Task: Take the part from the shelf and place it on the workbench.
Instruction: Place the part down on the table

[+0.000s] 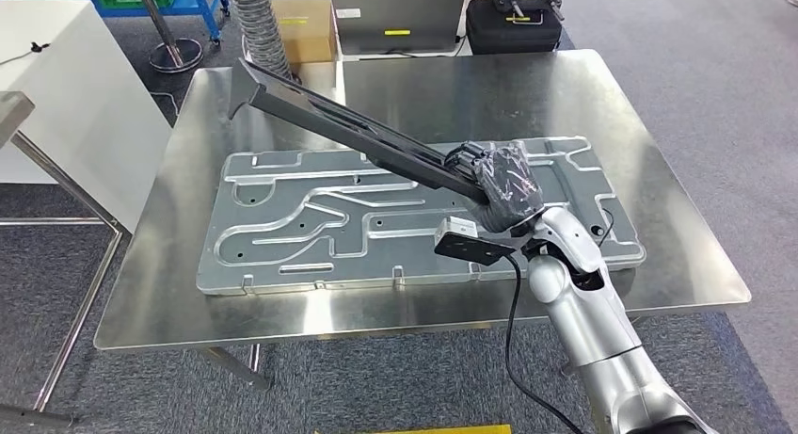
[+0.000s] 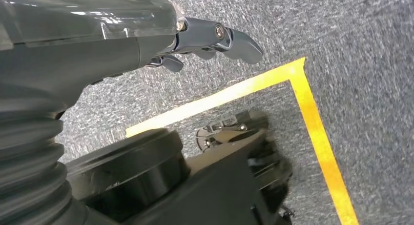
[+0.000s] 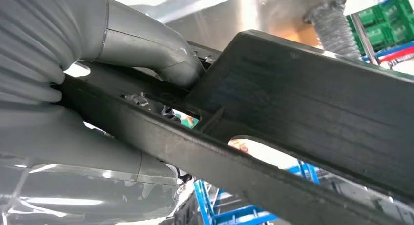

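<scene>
The right hand [image 1: 503, 194], wrapped in a dark cover, grips one end of a long black part [image 1: 348, 128] above the steel table [image 1: 678, 255]. The part slants up and away from the hand toward the table's far left corner, its far end flared wider and raised off the surface. In the right wrist view the part [image 3: 302, 103] runs across as a dark slotted bar, with the grey thumb [image 3: 146, 44] pressed on its upper face and the fingers closed around it beneath.

Under the hand and the part lies a large stamped metal panel [image 1: 311, 227] with pressed channels, flat on the table and covering much of its middle. A small black camera block [image 1: 470, 241] sits at the right wrist with a black cable [image 1: 513, 330] hanging from it.

The left hand [image 2: 210, 37] hangs over grey carpet [image 2: 361, 34] marked with yellow tape [image 2: 312, 122]; its dark fingers are slightly curled and hold nothing.

Beyond the table stand a cardboard box [image 1: 306, 24], a grey ribbed hose [image 1: 259, 20], a black case [image 1: 513, 24] and a white cabinet [image 1: 66, 95] at the left.
</scene>
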`<state>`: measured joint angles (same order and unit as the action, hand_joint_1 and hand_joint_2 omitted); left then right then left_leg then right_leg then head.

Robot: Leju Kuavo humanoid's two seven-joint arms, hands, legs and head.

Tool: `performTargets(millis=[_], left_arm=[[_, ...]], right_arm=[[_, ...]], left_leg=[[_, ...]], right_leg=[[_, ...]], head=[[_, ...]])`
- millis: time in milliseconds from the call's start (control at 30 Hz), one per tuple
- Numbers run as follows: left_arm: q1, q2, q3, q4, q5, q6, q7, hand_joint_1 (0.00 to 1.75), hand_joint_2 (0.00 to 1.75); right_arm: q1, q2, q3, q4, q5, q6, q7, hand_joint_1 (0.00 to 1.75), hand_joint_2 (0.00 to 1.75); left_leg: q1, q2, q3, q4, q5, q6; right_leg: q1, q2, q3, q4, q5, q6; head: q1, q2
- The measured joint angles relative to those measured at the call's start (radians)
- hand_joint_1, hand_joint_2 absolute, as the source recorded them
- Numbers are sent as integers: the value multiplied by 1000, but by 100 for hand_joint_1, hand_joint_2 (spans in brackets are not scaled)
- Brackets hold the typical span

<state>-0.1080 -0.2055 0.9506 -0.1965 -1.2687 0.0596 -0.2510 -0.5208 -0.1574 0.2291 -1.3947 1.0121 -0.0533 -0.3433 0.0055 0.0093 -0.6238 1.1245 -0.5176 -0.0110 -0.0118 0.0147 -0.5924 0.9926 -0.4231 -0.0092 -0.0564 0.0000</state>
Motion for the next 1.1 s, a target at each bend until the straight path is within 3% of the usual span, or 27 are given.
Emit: performTargets(millis=[67, 100, 133, 167, 233, 300, 433, 500, 567, 600, 633, 667, 733, 800, 900, 967, 1067, 1100], left_arm=[[1, 0, 0, 0, -1, -5, 0, 0, 175], [2, 1, 0, 0, -1, -7, 0, 0, 175], [3, 2, 0, 0, -1, -9, 0, 0, 175], [3, 2, 0, 0, -1, -11, 0, 0, 175], [2, 3, 0, 0, 0, -15, 0, 0, 175], [0, 4, 0, 0, 0, -16, -1, 0, 175], [1, 4, 0, 0, 1, -17, -1, 0, 175], [0, 4, 0, 0, 1, -17, -2, 0, 175], [1, 4, 0, 0, 1, -17, -2, 0, 175], [3, 4, 0, 0, 2, -17, -2, 0, 175], [4, 4, 0, 0, 2, -17, -2, 0, 175], [5, 4, 0, 0, 3, -18, -2, 0, 175], [5, 4, 0, 0, 5, -19, -3, 0, 175], [5, 4, 0, 0, 8, -19, -5, 0, 175], [5, 5, 0, 0, 10, -19, -8, 0, 175], [6, 5, 0, 0, 10, -19, -10, 0, 175], [8, 5, 0, 0, 11, -18, -10, 0, 175], [10, 5, 0, 0, 11, -18, -10, 0, 175]], right_arm=[[0, -5, 6, 18, 3, -1, -1, 175, 175], [2, -6, 8, 27, 5, 0, -1, 175, 175], [3, -7, 10, 35, 6, 0, -1, 175, 175], [4, -8, 13, 41, 7, 0, -2, 175, 175], [3, -9, 16, 51, 10, 2, -4, 175, 175], [-1, -9, 18, 64, 15, 4, -7, 175, 175], [-9, -8, 21, 89, 32, 4, -12, 175, 175], [-19, -5, 24, 100, 41, 3, -14, 175, 175], [-26, 0, 29, 112, 53, 1, -14, 175, 175], [-27, 1, 32, 119, 61, 0, -13, 175, 175], [-29, 2, 35, 125, 70, -1, -11, 175, 175], [-32, 2, 39, 130, 79, -2, -9, 175, 175], [-42, 2, 44, 137, 94, -3, -3, 175, 175], [-54, 2, 49, 142, 109, -5, 4, 175, 175], [-63, 2, 60, 148, 147, -13, 22, 175, 175], [-72, -7, 74, 152, 178, -20, 35, 175, 175], [-86, -25, 97, 162, 210, -25, 45, 175, 175], [-88, -29, 104, 166, 218, -25, 48, 175, 175]], left_leg=[[2, 0, -65, 138, -56, -3], [3, 0, -84, 176, -62, -3], [3, 0, -84, 171, -46, -3], [4, 0, -64, 125, -14, 0], [2, 0, 5, -20, 57, 8], [-1, 1, 45, -106, 79, 15], [0, 1, 48, -125, 81, 32], [3, 4, 49, -130, 84, 40], [2, 6, 48, -130, 84, 43], [2, 6, 48, -129, 83, 43], [2, 7, 49, -129, 83, 43], [2, 6, 50, -128, 82, 42], [1, 6, 53, -126, 79, 36], [-2, 5, 53, -123, 75, 28], [-3, 4, 53, -123, 71, 13], [-2, 3, 38, -86, 44, 4], [2, 1, -47, 103, -47, -3], [3, 1, -74, 159, -64, -3]], right_leg=[[0, 1, -1, 1, -1, -4], [1, 2, -1, 2, -2, -4], [1, 3, 0, 3, -3, -4], [1, 5, 2, 4, -4, -3], [3, 7, 6, 6, -9, 3], [6, 8, 4, 9, -12, 12], [4, 5, -6, 26, -23, 35], [1, 0, -47, 113, -74, 45], [-1, -2, -114, 246, -131, 52], [-1, -2, -138, 288, -140, 55], [-2, -2, -143, 294, -130, 56], [-2, -3, -129, 259, -102, 55], [-2, -2, -64, 119, -33, 50], [3, 0, -22, 24, 1, 38], [7, 1, -18, 11, 3, 18], [1, 1, -15, 7, 5, 5], [1, 2, -13, 6, 5, -5], [2, 3, -13, 6, 5, -6]], head=[[0, 0], [0, 0], [0, 0], [0, 0], [0, 0], [0, 0], [0, 0], [0, 0], [0, 0], [0, 0], [0, 0], [0, 0], [0, 0], [0, 0], [0, 0], [0, 0], [0, 0], [0, 0]])
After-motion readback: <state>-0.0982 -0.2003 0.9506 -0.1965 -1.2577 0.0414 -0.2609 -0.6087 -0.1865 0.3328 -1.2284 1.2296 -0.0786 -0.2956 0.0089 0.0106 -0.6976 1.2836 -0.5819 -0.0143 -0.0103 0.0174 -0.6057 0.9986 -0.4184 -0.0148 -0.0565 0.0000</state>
